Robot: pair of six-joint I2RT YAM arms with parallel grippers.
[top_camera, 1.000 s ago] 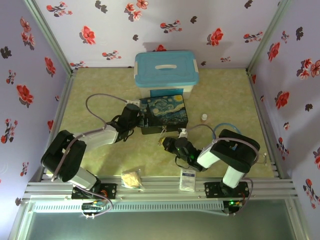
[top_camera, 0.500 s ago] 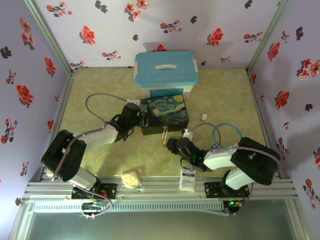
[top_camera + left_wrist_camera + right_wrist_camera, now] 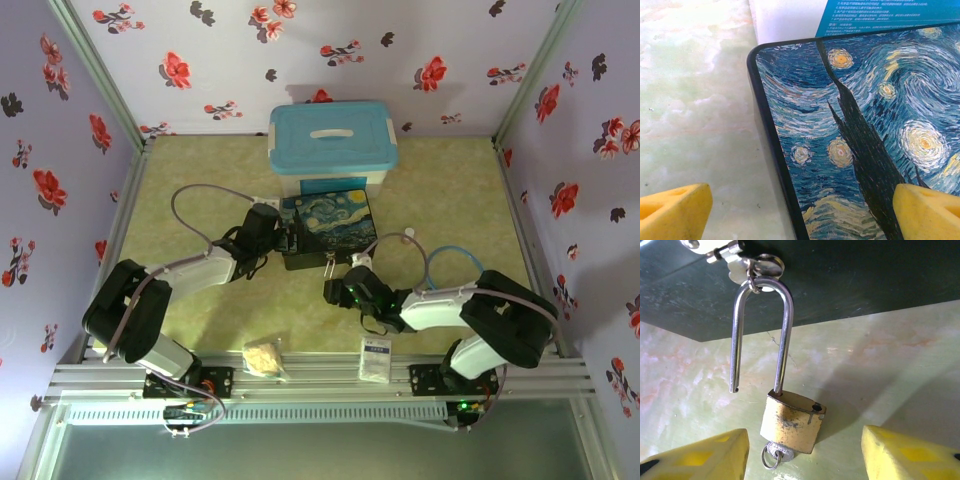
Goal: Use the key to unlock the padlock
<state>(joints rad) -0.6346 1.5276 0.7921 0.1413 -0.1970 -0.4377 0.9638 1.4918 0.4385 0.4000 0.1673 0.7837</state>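
I have the right tool (image 3: 805,455) low over the worktop (image 3: 900,365), its yellow fingers spread to either side of the padlock (image 3: 792,422) and touching nothing. The brass body sits between them, tilted, with its lower edge down by the worktop. The shackle (image 3: 785,335) is sprung: one leg stays in the body, and the other hangs free with its end clear of the hole. Its bend is hooked through a small ring on the latch at the front of the Starry Night box (image 3: 875,115). The key (image 3: 779,451) sticks out of the underside of the padlock with a little wire ring on it. The dark front wall of the box rises straight behind the padlock, so that side is closed in.

My left tool (image 3: 800,212) is at the box's near left corner. Its fingers are spread wide, one over bare worktop and the other over the painted lid. I cannot tell whether either one presses on the box.

From above, a white bin with a turquoise lid (image 3: 332,140) stands right behind the box. A small white bottle (image 3: 408,234) stands to the right of the box, beyond the right arm. A white packet (image 3: 375,358) and a crumpled pale-yellow bag (image 3: 264,358) lie near the front rail, between the two arm bases.
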